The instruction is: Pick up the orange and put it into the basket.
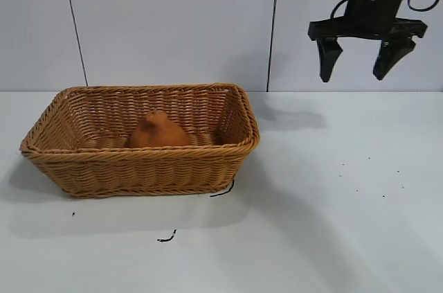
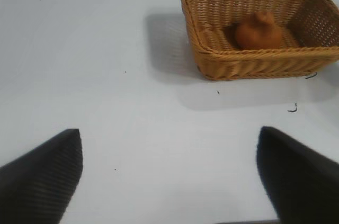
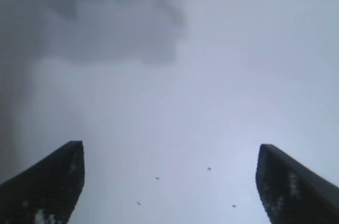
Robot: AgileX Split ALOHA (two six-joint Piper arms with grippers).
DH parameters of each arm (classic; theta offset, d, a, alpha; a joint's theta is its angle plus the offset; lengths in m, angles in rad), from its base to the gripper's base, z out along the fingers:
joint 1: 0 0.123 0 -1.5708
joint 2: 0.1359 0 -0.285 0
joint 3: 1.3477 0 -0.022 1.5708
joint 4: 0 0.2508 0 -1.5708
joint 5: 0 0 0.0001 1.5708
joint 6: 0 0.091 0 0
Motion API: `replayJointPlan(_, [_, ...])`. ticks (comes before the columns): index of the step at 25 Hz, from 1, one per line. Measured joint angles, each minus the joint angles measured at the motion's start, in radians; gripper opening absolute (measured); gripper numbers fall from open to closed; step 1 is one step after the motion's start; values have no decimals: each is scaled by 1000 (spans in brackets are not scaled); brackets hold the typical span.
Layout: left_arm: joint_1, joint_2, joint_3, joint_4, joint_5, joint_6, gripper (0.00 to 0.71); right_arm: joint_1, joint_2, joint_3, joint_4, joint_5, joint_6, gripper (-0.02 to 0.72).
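— One orange [image 1: 158, 132], where do we see it?
— Inside basket [image 1: 142, 166], on table [image 1: 332, 224]. Right gripper [image 1: 357, 64] spread, high up, well apart. Left gripper [image 2: 169, 173] spread too, over bare table.

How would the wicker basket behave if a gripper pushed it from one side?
The basket would probably slide rather than tip: it looks wide, low and flat-based. Its woven sides may flex slightly. The orange inside could rock, since it is rounded and sits loose.
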Motion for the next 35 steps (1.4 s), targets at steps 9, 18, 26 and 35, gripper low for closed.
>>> replayJointPlan(9, [0, 0, 0, 0, 0, 0, 639, -7, -145, 134, 14, -1, 0, 631])
replayJointPlan(18, [0, 0, 0, 0, 0, 0, 639, -7, -651, 671, 36, 0, 0, 631])
replayJointPlan(26, [0, 0, 0, 0, 0, 0, 639, -7, -1186, 1101, 36, 3, -30, 631])
replayJointPlan(35, [0, 0, 0, 1, -1, 0, 639, -7, -1793, 1429, 37, -142, -84, 631])
